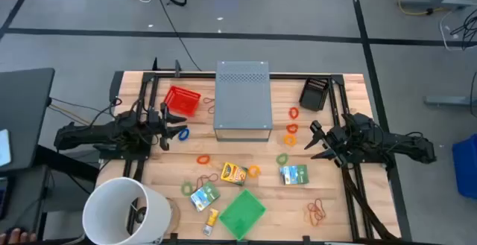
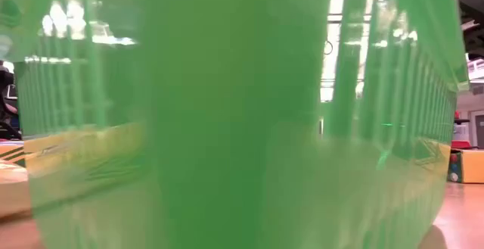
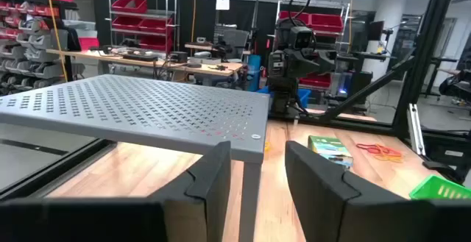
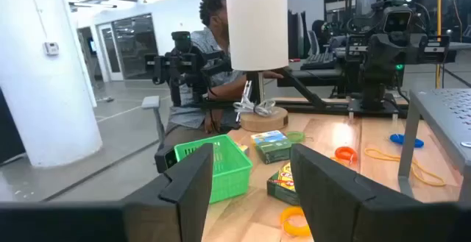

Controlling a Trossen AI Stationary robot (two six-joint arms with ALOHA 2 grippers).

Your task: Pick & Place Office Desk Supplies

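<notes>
While I look down from above, my left gripper [image 1: 177,134] sits over the left side of the light wooden table [image 1: 350,208], and its two dark fingers [image 3: 213,179] stand a little apart with nothing between them. A thin blue rubber-band loop [image 1: 183,133] lies right at its tips, but they do not touch it. The small red plastic basket [image 1: 181,100] is just behind it. The big grey metal box with tiny holes [image 1: 242,98] stands near, toward the middle of the table.

My right gripper [image 1: 317,142] is over the right side of the table. Its fingers [image 4: 193,179] are spread too, and they hold nothing. Thin orange rubber-band loops [image 1: 291,128] lie near its tips, between it and the grey box. A thin green rubber-band loop [image 1: 282,158] and a green-and-white printed packet [image 1: 294,174] lie near it, closer to the front edge. A thin red rubber-band loop [image 1: 317,214] lies farther off by the front right corner.

In the middle front lie a yellow-orange printed packet [image 1: 233,173], another green-and-white packet [image 1: 204,196] and a green plastic basket [image 1: 241,214]. The big white round lamp [image 1: 125,211] stands at the front left corner. A small black basket [image 1: 314,93] sits at the back right.

In my right wrist view, a person [image 4: 206,58] sits beyond the table.
</notes>
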